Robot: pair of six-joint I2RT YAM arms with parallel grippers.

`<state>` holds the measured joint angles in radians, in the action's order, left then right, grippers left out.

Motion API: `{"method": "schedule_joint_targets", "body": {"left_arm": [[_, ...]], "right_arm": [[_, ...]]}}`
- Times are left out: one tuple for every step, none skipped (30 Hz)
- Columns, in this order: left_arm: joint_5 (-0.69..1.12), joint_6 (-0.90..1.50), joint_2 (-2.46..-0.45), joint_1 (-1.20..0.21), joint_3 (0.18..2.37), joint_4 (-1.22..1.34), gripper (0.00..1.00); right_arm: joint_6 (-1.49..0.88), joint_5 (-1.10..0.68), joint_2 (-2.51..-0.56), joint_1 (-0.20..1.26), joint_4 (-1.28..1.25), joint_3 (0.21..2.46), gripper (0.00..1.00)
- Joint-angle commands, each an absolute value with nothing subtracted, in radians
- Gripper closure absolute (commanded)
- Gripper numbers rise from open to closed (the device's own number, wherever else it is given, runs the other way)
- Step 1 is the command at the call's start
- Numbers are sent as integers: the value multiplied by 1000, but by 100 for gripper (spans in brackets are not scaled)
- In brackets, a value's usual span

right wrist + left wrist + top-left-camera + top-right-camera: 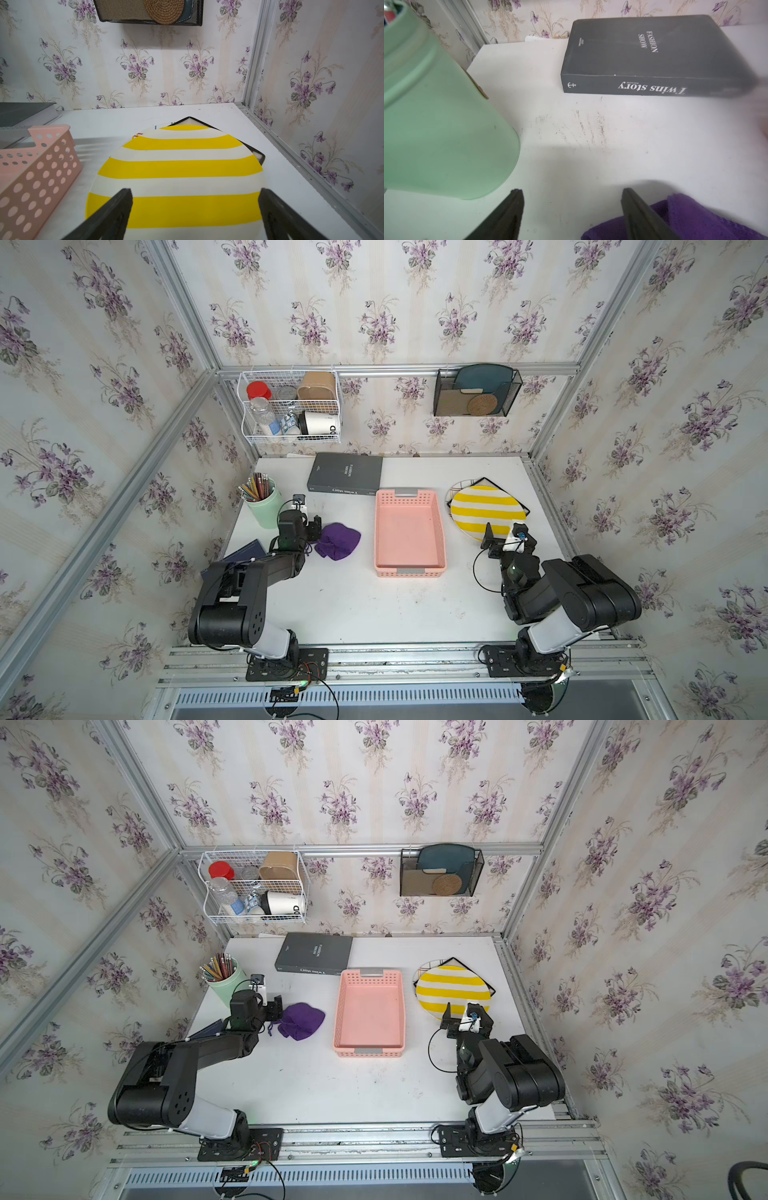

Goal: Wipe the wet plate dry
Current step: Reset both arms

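Fingers of your left gripper (571, 190) sit at the near edge of the left wrist view, spread wide with an edge of the purple cloth between them. The purple cloth (695, 218) lies crumpled just beside one finger, perhaps brushing it, but not held. Your right gripper (195, 190) is even wider, poised over the near rim of the yellow-striped plate (182, 168) and gripping nothing. The plate rests on a black-rimmed dish (258, 155) at the table's right side, past the pink basket (409, 531) and well apart from the cloth. By my reading you're near the end — the cloth has been used and let go again. Next, draw the left gripper back from the cloth and leave it lying.
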<state>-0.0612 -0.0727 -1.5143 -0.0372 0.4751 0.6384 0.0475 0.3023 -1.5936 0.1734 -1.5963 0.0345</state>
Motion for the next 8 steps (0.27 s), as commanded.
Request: {"method": "schedule_joint_targets", "body": {"left_arm": [[-9, -93, -1550, -33, 377, 945, 0], [-12, -90, -1553, -34, 383, 919, 1], [-22, -77, -1527, -34, 412, 816, 1], [-27, -78, -1514, -34, 433, 756, 1], [-30, -74, -1512, -32, 435, 758, 1], [-43, -65, -1524, -31, 421, 817, 1], [-45, -69, -1540, -32, 397, 886, 1], [-57, -72, -1553, -34, 390, 909, 1]], "right_arm": [[68, 342, -1597, 177, -1711, 48, 0], [69, 349, -1598, 176, -1700, 56, 0], [65, 358, -1589, 177, -1663, 73, 0], [53, 367, -1576, 176, -1614, 87, 0], [45, 370, -1570, 174, -1573, 103, 0], [43, 374, -1571, 172, -1568, 107, 0], [45, 375, -1573, 171, -1578, 103, 0], [47, 371, -1573, 171, -1593, 94, 0]]}}
